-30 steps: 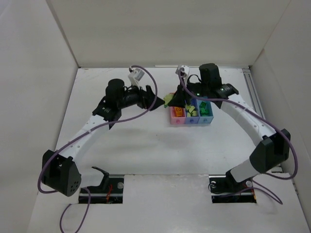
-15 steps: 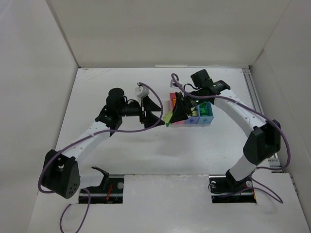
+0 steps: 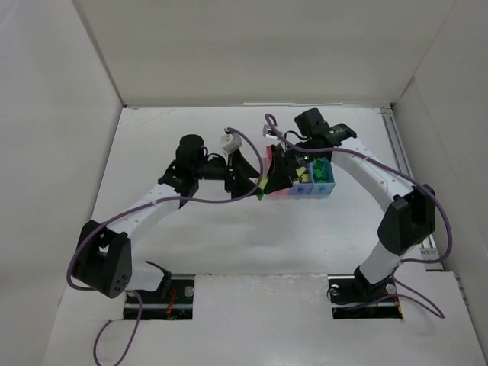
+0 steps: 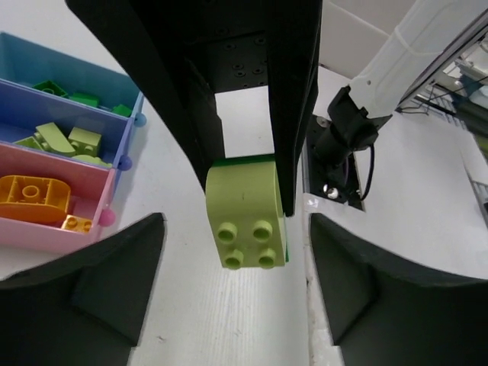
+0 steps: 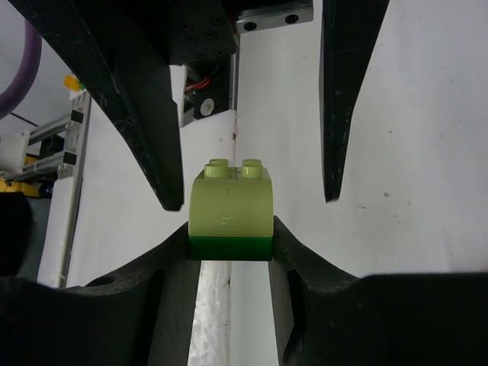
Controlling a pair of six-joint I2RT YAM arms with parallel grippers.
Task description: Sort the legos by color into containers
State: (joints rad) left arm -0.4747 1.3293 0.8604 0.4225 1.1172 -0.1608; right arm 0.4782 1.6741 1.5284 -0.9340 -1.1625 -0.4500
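My right gripper (image 5: pixel 230 245) is shut on a dark green brick (image 5: pixel 229 248) with a pale yellow-green brick (image 5: pixel 229 204) stacked on it, held above the table just left of the bins. The stack also shows in the top view (image 3: pixel 261 186) and in the left wrist view (image 4: pixel 245 221). My left gripper (image 4: pixel 236 223) is open, its fingers either side of the pale brick without touching it. The pink bin (image 4: pixel 46 232) holds orange bricks (image 4: pixel 34 200), the blue-purple bin (image 4: pixel 114 126) pale green ones, the light blue bin (image 4: pixel 91 76) dark green ones.
The joined bins (image 3: pixel 324 187) sit right of centre, partly hidden by the right gripper (image 3: pixel 278 174). The left gripper (image 3: pixel 250 174) faces it from the left. White walls enclose the table on three sides. The arm bases stand at the near edge.
The right gripper brought the stacked bricks toward the near edge of the table. The left gripper moved right until its open fingers flank the stack.
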